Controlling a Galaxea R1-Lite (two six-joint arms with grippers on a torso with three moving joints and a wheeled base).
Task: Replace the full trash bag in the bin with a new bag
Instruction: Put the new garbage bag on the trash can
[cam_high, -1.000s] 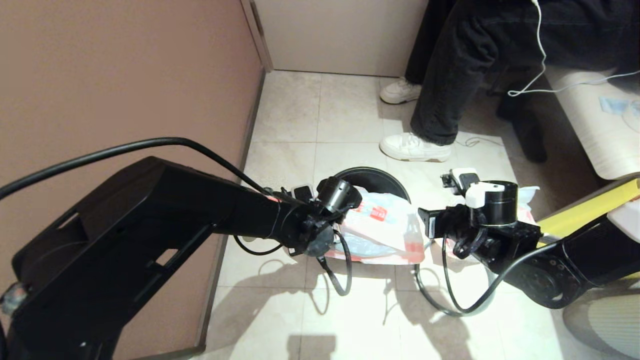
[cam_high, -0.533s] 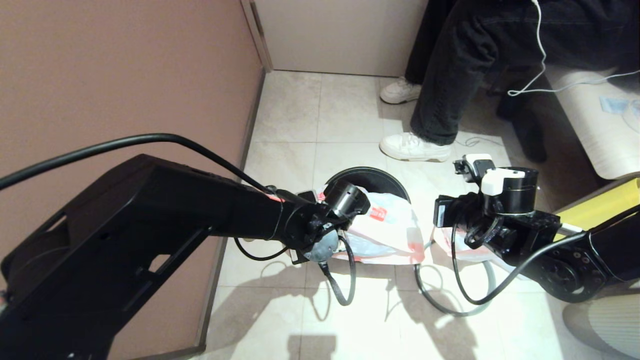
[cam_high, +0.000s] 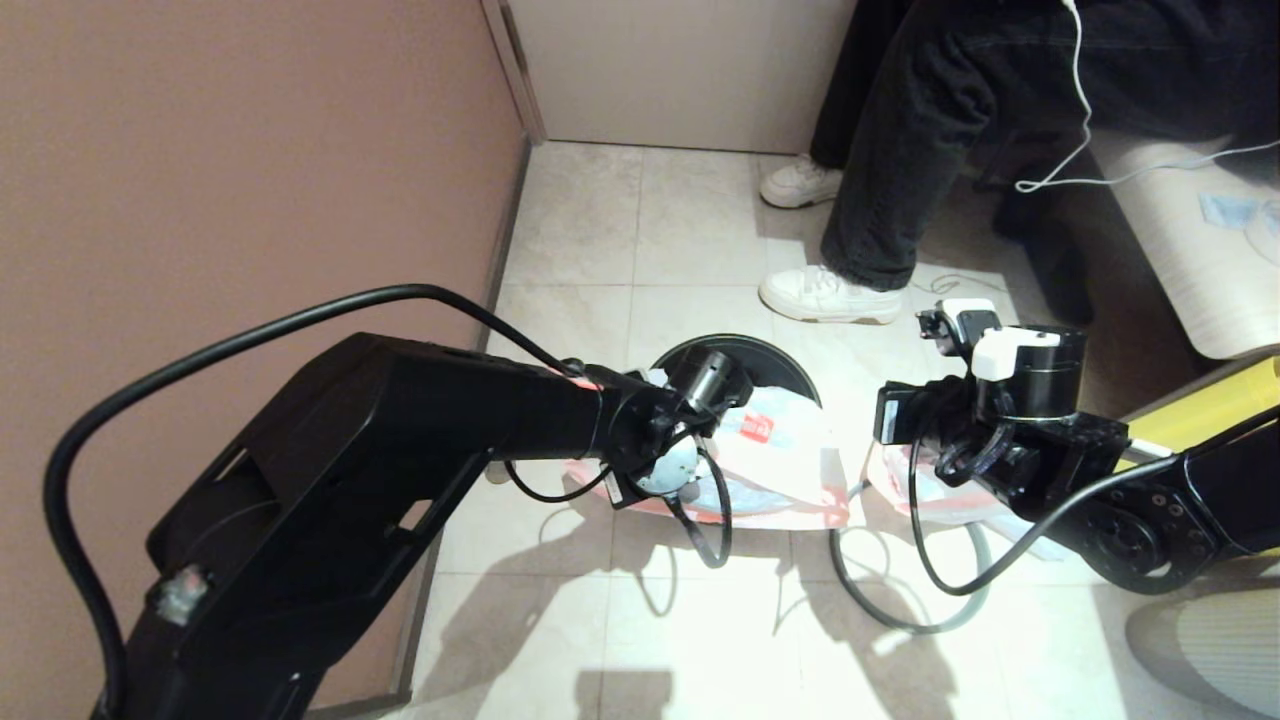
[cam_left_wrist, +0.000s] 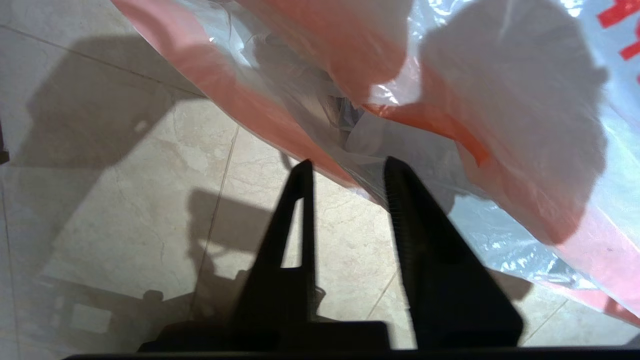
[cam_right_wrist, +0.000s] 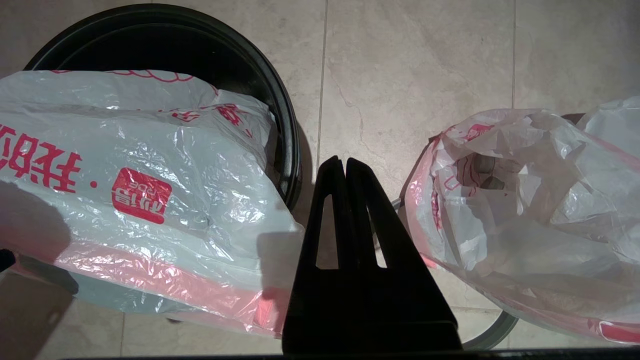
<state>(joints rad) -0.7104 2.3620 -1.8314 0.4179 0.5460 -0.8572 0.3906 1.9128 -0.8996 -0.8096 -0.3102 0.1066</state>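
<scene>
The black bin (cam_high: 745, 352) (cam_right_wrist: 286, 125) stands on the tiled floor. The smooth new bag (cam_high: 775, 455) (cam_right_wrist: 150, 200) with its red square logo lies draped over the bin's near side and down onto the floor. My left gripper (cam_left_wrist: 347, 164) is open low over the floor, and the bag's pink rim band (cam_left_wrist: 280, 125) reaches its fingertips. The lumpy full trash bag (cam_right_wrist: 525, 225) (cam_high: 915, 490) sits on the floor right of the bin, on the grey hoop (cam_right_wrist: 495, 332). My right gripper (cam_right_wrist: 344, 161) hangs shut and empty over the floor between bin and full bag.
A brown wall (cam_high: 250, 150) runs close on the left. A person's legs and white shoes (cam_high: 825, 295) stand just beyond the bin. A pale bench (cam_high: 1190, 250) and a yellow bag (cam_high: 1190, 415) are at the right. Black cables (cam_high: 700, 540) dangle under both wrists.
My left arm has swung forward, its wrist now closer over the new bag by the bin. The right arm has drawn back to the right, away from the new bag.
</scene>
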